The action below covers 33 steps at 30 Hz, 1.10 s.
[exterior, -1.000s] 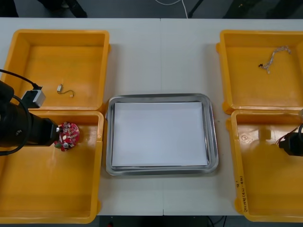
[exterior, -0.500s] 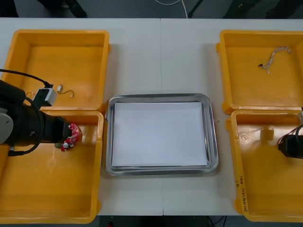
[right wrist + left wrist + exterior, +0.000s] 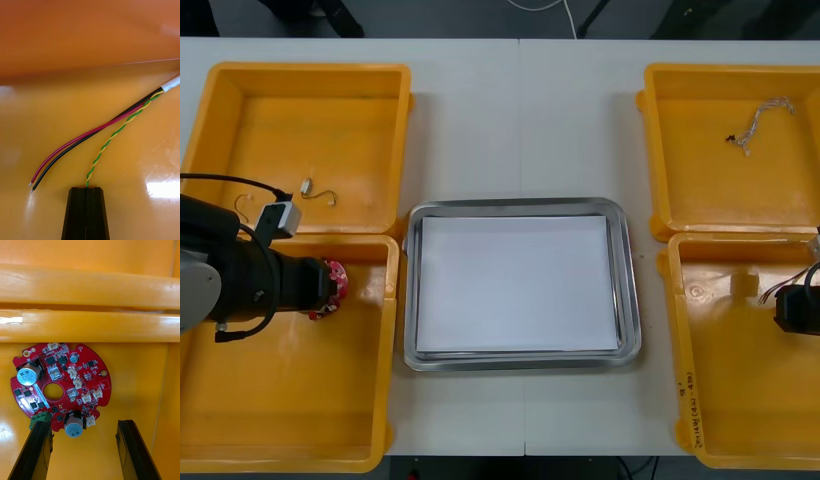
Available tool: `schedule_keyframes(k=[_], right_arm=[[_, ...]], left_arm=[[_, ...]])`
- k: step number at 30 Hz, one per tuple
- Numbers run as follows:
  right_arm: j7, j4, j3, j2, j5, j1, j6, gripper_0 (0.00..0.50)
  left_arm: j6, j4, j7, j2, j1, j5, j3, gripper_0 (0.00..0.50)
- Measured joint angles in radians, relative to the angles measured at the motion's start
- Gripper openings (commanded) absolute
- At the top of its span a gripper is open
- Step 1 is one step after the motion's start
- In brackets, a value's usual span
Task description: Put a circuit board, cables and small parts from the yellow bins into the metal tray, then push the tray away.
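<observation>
Tray [image 3: 520,204] mid-table, nothing in it yet; in near L bin [image 3: 280,400], L gripper [image 3: 83,424] w/ fingers spread, board [image 3: 86,382] flat just ahead of tips, off-ctr toward one finger, by bin wall, so L arm nearer; R gripper [image 3: 87,189] in near R bin [image 3: 740,400], apparently pinching tip of cable [image 3: 123,116] strand.

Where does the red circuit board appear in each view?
Front view: circuit board in the near left bin, at the left hand's tip.
Left wrist view: board just beyond the open fingers.
Right wrist view: wires over another bin's floor.
Shared landmark: bin wall beside the board.
</observation>
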Motion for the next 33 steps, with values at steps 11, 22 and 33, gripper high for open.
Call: schedule_keyframes(k=[11,22,33], right_arm=[[0.000,-0.041,-0.043,-0.001,0.000,-0.024,0.191,0.000],[0.000,-0.094,-0.096,-0.001,-0.015,-0.068,0.327,0.000],[-0.020,-0.162,-0.112,-0.001,-0.037,-0.068,0.414,0.000]], left_arm=[[-0.047,0.029,0.000,0.000,0.001,-0.006,-0.049,0.500],[-0.116,0.046,0.000,0.009,0.032,-0.011,-0.070,0.500],[-0.117,0.047,0.000,0.010,0.042,-0.034,-0.072,0.500]])
